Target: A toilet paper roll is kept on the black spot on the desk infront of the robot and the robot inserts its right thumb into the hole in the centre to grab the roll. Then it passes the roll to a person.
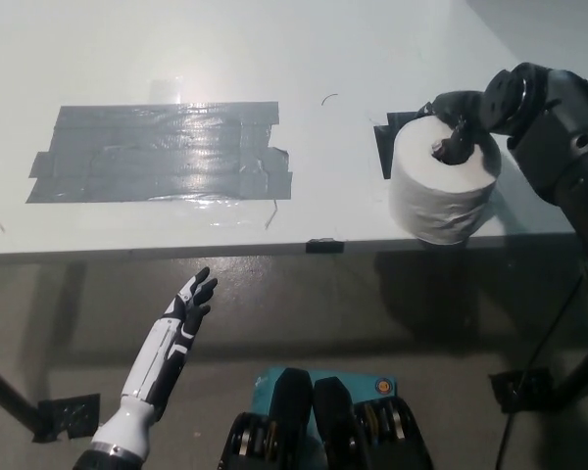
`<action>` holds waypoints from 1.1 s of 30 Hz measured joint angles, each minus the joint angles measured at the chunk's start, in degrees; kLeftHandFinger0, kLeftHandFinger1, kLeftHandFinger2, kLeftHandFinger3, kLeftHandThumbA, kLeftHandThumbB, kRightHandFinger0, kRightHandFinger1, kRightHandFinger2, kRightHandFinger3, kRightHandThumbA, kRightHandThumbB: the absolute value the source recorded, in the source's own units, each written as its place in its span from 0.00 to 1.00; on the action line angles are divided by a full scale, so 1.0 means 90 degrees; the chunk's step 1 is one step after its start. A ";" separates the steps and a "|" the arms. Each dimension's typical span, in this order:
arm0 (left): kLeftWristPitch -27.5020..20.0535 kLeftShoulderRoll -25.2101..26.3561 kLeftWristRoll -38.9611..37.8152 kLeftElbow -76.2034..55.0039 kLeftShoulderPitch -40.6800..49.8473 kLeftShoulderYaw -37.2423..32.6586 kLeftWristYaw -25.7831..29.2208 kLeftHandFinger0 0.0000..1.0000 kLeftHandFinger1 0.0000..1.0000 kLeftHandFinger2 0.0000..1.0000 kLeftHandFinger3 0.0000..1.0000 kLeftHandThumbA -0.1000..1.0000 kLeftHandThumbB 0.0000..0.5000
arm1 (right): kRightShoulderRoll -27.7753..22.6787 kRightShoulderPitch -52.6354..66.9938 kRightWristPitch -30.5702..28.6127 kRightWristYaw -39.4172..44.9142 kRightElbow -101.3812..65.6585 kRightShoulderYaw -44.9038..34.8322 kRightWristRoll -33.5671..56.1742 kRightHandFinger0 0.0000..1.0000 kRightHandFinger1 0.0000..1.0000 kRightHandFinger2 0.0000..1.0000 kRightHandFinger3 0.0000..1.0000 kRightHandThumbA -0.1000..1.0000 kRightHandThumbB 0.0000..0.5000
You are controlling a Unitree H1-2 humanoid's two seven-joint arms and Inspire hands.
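A white toilet paper roll (443,191) stands on end near the table's front right edge, covering most of a black tape spot (383,142). My black right hand (463,116) sits on top of the roll. Its thumb is down in the brown centre hole, and the other fingers curl over the roll's far rim. The black forearm comes in from the right, above the roll. My white left hand (181,321) rests below the table's front edge at lower left, open with its fingers spread, holding nothing.
A large patch of grey tape (157,152) covers the white table (304,59) at left centre. A small black tab (323,245) marks the front edge. Dark floor lies below the edge, with table legs at the far left and lower right.
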 measured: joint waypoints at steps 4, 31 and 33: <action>0.0001 0.0002 0.0021 0.0000 -0.0050 -0.0001 -0.0006 1.00 1.00 1.00 1.00 1.00 0.29 | 0.0016 -0.0006 -0.0005 -0.0043 0.0035 -0.0001 -0.0013 1.00 1.00 1.00 1.00 0.92 0.79; 0.0006 -0.0002 0.0017 0.0123 -0.0225 0.0008 -0.0025 1.00 1.00 1.00 1.00 1.00 0.32 | -0.0368 0.0837 0.0091 -0.0824 0.0059 -0.3119 0.1325 0.00 0.48 0.91 1.00 0.00 0.35; 0.0009 -0.0001 0.0017 0.0145 -0.0225 0.0008 -0.0024 1.00 1.00 1.00 1.00 1.00 0.29 | -0.0394 0.1010 0.0092 -0.0817 0.0055 -0.3575 0.1570 0.00 0.44 0.91 1.00 0.00 0.33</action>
